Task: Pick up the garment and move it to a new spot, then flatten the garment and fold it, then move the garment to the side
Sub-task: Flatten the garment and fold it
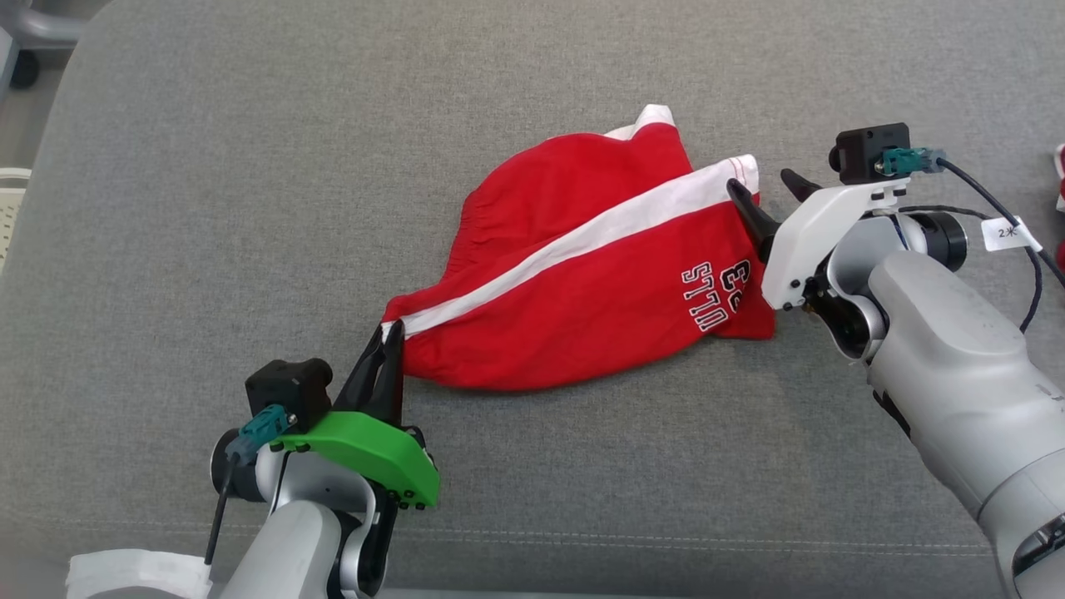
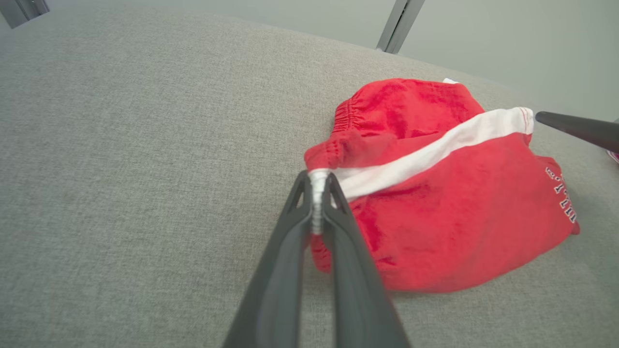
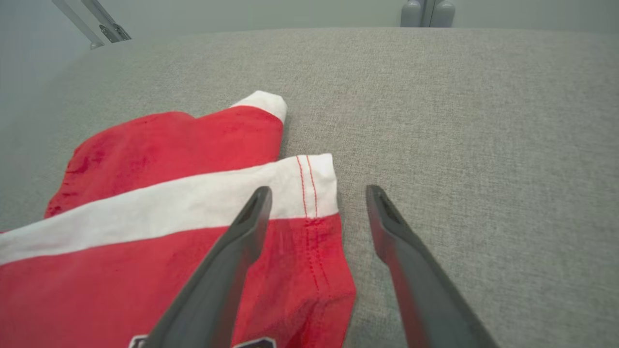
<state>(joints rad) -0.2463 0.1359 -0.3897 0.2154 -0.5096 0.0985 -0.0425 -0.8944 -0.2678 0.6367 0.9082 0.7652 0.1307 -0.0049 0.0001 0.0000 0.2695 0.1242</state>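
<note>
The garment [image 1: 582, 283] is a pair of red shorts with a white side stripe and white lettering, lying rumpled on the grey cushion. My left gripper [image 1: 393, 331] is shut on its near-left corner, where the white stripe ends; the left wrist view shows the bunched white fabric [image 2: 316, 200] pinched between the fingers. My right gripper [image 1: 765, 187] stands open at the garment's [image 3: 159, 212] right hem, one finger [image 3: 242, 232] above the red cloth, the other finger [image 3: 391, 227] over bare cushion. The hem's edge is between the right fingers.
The grey cushion [image 1: 208, 208] stretches wide around the garment, with free room at the back and left. A red and white object [image 1: 1059, 179] peeks in at the right edge. Metal legs [image 2: 396, 24] stand beyond the cushion's far edge.
</note>
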